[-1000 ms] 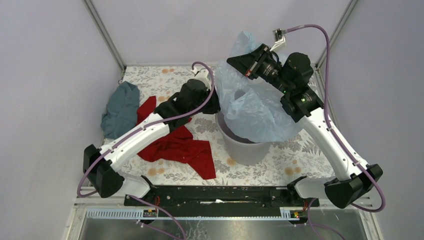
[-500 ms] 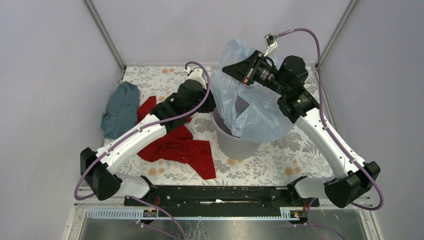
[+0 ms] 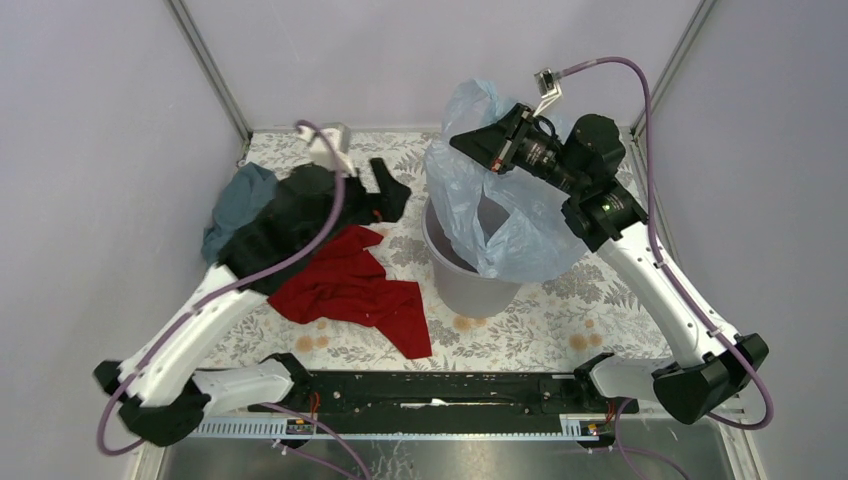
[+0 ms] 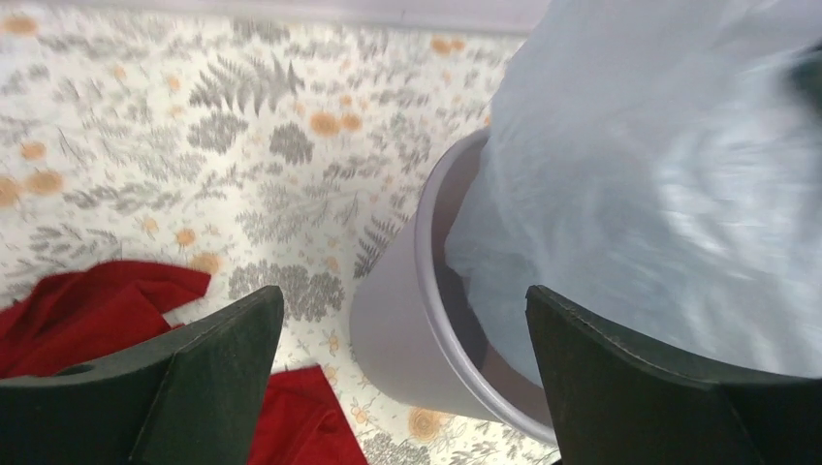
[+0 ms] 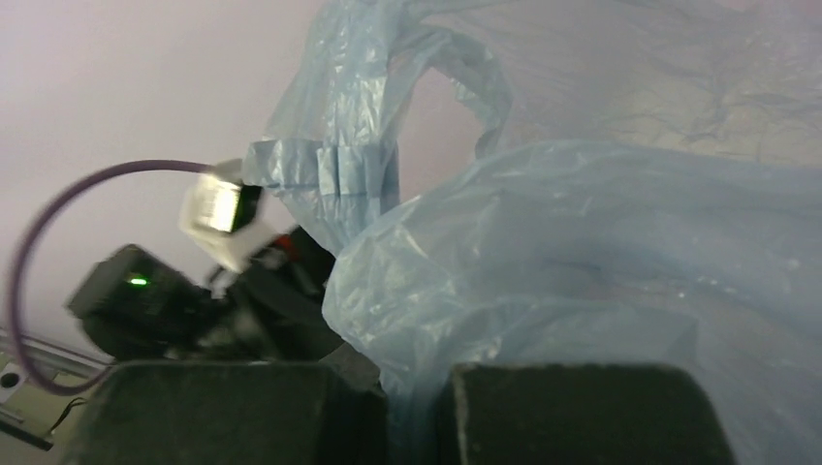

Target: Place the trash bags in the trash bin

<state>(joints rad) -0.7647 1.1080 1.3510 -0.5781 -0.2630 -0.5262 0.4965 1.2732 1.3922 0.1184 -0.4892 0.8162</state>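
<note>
Overhead from the near side, wrist views close up, all sharing trash bag (image 3: 520, 235)

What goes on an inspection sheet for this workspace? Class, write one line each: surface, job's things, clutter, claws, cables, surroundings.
Surface: floral-patterned table cover.
Job's things: pale blue trash bag draped over the grey trash bin, partly inside, top held up.
Clutter: red cloth and teal-grey cloth, left of the bin.
Claws: left claw open, holding nothing, apart from the bin; right claw shut on the bag's film.
Cables: a purple cable loops along each arm.
Surroundings: plain pale walls, metal frame posts.
</note>
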